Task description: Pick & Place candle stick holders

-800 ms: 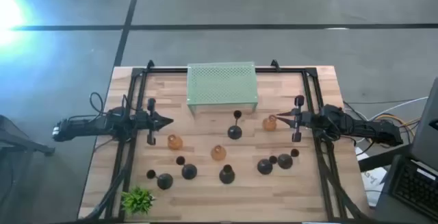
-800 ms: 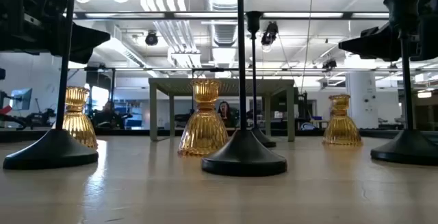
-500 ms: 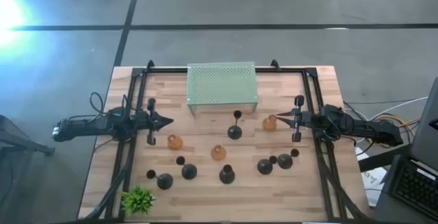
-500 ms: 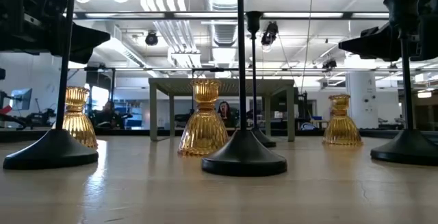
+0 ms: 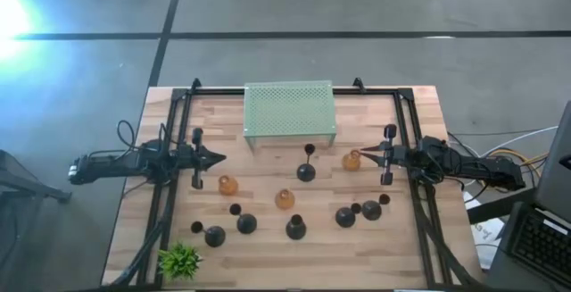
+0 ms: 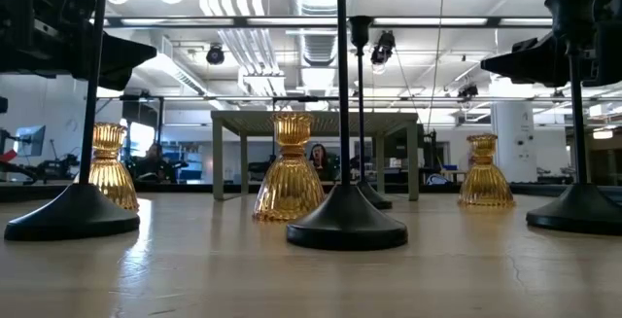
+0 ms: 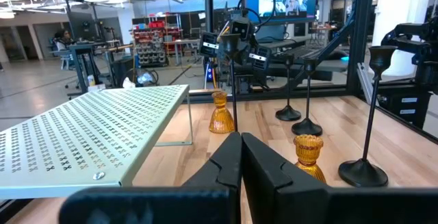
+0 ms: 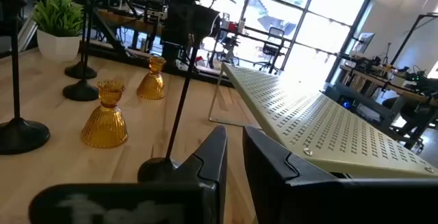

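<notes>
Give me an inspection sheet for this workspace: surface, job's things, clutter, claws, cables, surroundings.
Surface: wooden table, black rails along its edges.
Job's things: amber holders; tall black stem holder mid-table near the stand; other black holders along the near half, all standing.
Clutter: mint-green perforated stand at the far edge; small green plant at the near left corner.
Claws: left claw shut, empty, at the left side; right claw almost closed, holding nothing, beside the rightmost amber holder.
Cables: cables off the table's right side.
Surroundings: grey floor; a workshop with benches behind the table.
</notes>
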Robot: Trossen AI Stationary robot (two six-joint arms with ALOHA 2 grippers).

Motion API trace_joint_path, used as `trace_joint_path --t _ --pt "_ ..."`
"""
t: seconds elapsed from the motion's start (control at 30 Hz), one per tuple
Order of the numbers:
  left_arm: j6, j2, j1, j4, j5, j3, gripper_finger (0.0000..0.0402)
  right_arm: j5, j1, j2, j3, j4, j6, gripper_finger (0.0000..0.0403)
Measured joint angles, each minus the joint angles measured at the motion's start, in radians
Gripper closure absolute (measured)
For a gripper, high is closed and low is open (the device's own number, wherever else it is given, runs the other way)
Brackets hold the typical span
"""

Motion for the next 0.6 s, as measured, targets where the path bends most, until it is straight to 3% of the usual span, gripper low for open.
trace_joint_path --t 0.13,0.33,0.6 --pt "0.0 0.0 0.0 0.0 0.0 0.0 0.0388 0.0 0.0 0.0 0.0 0.0 -0.001 0.036" --pt "0.0 0.0 0.0 0.0 0.0 0.0 0.0388 0.043 -0.001 0.0 0.0 0.05 -0.26 0.036" --pt "0.0 0.0 0.0 0.0 0.0 0.0 0.0388 0.043 0.0 0.0 0.0 0.245 -0.145 0.036"
